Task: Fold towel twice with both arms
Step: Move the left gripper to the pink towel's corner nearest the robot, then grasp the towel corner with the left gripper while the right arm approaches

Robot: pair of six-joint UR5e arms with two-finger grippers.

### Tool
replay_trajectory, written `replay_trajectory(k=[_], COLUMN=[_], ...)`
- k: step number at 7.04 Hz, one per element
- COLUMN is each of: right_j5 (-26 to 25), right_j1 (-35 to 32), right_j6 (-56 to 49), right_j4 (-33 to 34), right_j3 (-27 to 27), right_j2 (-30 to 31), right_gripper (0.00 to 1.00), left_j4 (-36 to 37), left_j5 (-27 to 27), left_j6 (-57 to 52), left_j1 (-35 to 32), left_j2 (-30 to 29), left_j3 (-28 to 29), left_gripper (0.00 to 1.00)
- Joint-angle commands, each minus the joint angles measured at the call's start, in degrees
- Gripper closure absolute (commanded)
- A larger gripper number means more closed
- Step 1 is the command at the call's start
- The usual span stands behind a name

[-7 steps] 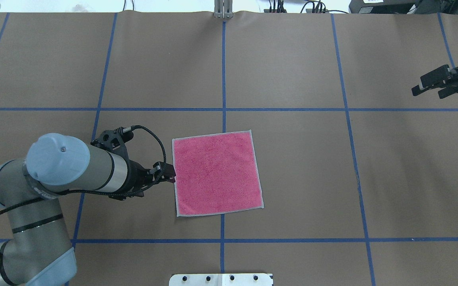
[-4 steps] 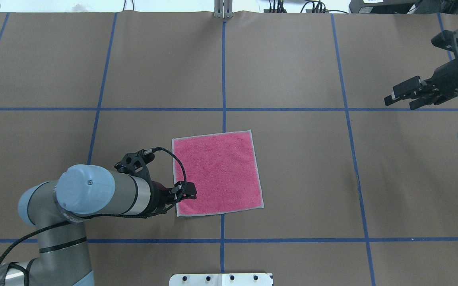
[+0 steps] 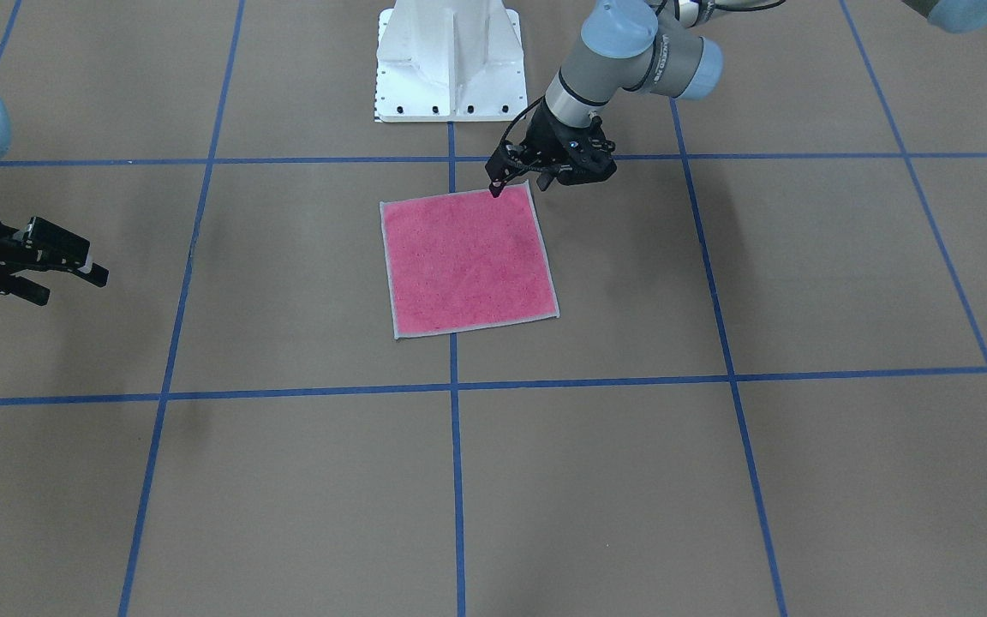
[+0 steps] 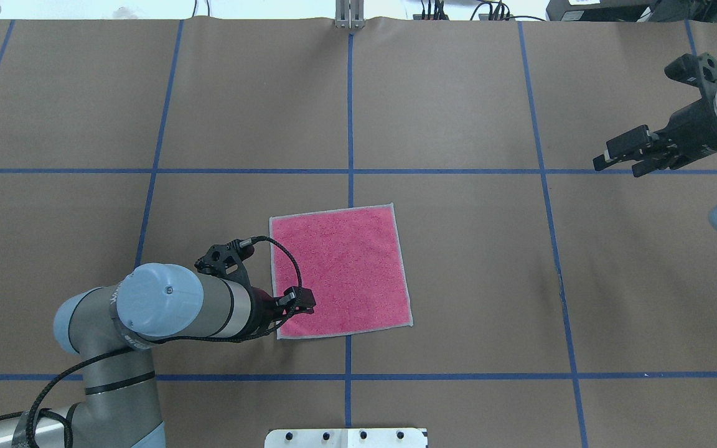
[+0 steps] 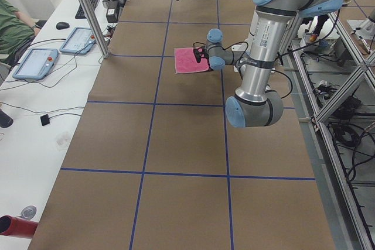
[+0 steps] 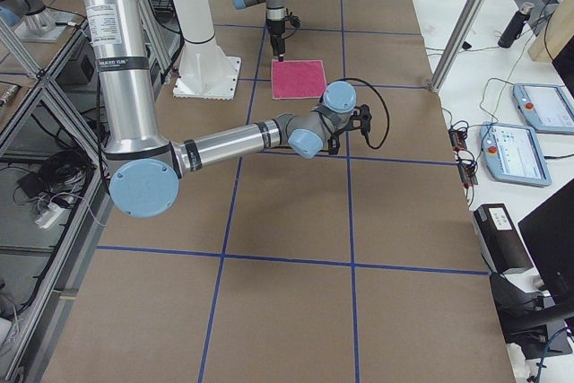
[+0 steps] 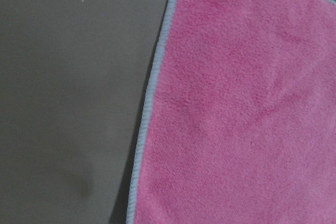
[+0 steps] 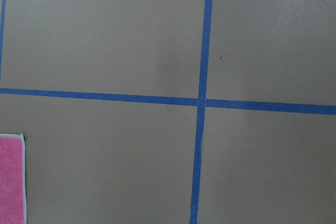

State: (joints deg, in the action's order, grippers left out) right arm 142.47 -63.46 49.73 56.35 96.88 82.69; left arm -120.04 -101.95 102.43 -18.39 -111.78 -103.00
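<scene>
You'll find nothing legible here: small print runs along the left arm (image 5: 262, 33), too blurred to read.

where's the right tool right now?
In the overhead view the right tool is at the far right, over a blue tape line, well away from the towel near the table's centre.

Brown paper (image 4: 458, 93) covers the table, ruled with blue tape lines (image 4: 350, 124); two of them cross near the right gripper (image 4: 617, 160). A white pedestal base (image 3: 449, 60) stands just behind the left gripper (image 3: 519, 184). Well apart from it, a side bench (image 5: 35, 103) holds two tablets (image 5: 36, 62), a keyboard (image 5: 88, 1) and what may be a mouse (image 5: 62, 25).
</scene>
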Motion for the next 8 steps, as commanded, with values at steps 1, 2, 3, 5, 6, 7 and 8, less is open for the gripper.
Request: replay_trajectory(k=[1, 2, 3, 5, 6, 7, 8], right_j5=[0.00, 0.00, 0.09, 0.09, 0.09, 0.18, 0.18], right_j1=[0.09, 0.09, 0.09, 0.09, 0.09, 0.09, 0.09], right_j6=[0.10, 0.19, 0.19, 0.54, 0.54, 0.54, 0.54], right_j4=[-0.01, -0.01, -0.01, -0.01, -0.01, -0.01, -0.01], right_j3=[-0.02, 0.06, 0.24, 0.24, 0.24, 0.33, 0.33], right_j2=[-0.25, -0.25, -0.34, -0.34, -0.34, -0.25, -0.25], right_gripper=[0.01, 0.01, 0.01, 0.01, 0.01, 0.01, 0.01], left_j4=[-0.01, -0.01, -0.01, -0.01, -0.01, -0.01, -0.01], left_j5=[0.00, 0.00, 0.00, 0.00, 0.00, -0.26, -0.35], left_j6=[-0.13, 0.14, 0.23, 0.31, 0.40, 0.32, 0.31], left_j1=[0.72, 0.90, 0.98, 1.42, 1.43, 1.43, 1.43], left_j2=[-0.02, -0.11, -0.11, -0.63, -1.07, -1.34, -1.34], left_j3=[1.04, 1.57, 1.84, 2.37, 2.28, 2.11, 2.10], left_gripper=[0.06, 0.10, 0.16, 0.31, 0.52, 0.66, 0.77])
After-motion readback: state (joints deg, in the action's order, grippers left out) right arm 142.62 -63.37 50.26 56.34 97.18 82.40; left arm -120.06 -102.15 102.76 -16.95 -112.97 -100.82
